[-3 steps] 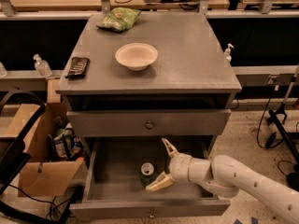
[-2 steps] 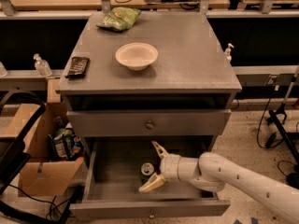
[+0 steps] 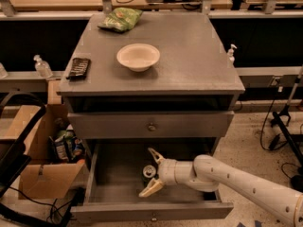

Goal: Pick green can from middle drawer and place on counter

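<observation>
The green can (image 3: 148,171) stands upright on the floor of the open middle drawer (image 3: 113,169); its silver lid faces up. My gripper (image 3: 151,173) reaches in from the right, open, with one finger behind the can and one in front of it. The fingers straddle the can without closing on it. The counter (image 3: 189,56) is the grey top of the cabinet above.
On the counter lie a white bowl (image 3: 138,56), a light-green snack bag (image 3: 120,19) and a dark flat object (image 3: 78,67). A closed drawer front with a knob (image 3: 151,126) sits above the open one. A cardboard box (image 3: 45,164) stands to the left.
My gripper has moved left across the drawer, from right of the can to around it, still open.
</observation>
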`<state>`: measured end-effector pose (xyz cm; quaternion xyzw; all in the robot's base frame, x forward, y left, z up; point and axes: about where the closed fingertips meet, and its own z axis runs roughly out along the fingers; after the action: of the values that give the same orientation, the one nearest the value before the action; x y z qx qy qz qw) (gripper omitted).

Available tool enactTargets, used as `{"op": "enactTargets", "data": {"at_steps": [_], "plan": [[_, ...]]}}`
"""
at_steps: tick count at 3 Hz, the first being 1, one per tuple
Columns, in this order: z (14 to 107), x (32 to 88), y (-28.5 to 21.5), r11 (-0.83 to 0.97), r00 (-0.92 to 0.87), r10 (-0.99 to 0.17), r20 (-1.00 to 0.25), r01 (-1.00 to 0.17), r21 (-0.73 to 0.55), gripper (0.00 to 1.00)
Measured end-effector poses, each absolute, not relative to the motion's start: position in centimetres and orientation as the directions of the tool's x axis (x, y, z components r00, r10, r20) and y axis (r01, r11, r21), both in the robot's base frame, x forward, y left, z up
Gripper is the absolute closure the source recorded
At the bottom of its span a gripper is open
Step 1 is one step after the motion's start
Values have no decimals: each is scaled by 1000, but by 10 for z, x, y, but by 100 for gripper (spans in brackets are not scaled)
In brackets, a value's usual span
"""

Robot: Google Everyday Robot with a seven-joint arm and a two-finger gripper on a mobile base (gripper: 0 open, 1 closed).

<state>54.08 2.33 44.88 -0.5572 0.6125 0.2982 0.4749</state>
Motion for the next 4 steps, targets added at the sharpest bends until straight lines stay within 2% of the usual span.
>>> {"op": "enactTargets", "data": {"at_steps": [1, 2, 3, 4], "plan": [[436, 540, 11, 198, 71, -415, -907, -966, -166, 27], [420, 537, -4, 205, 70, -436, -897, -963, -174, 57], [423, 533, -1, 258, 36, -420, -907, -953, -158, 81], [483, 508, 0, 298, 19, -344, -939, -946, -128, 100]]}}
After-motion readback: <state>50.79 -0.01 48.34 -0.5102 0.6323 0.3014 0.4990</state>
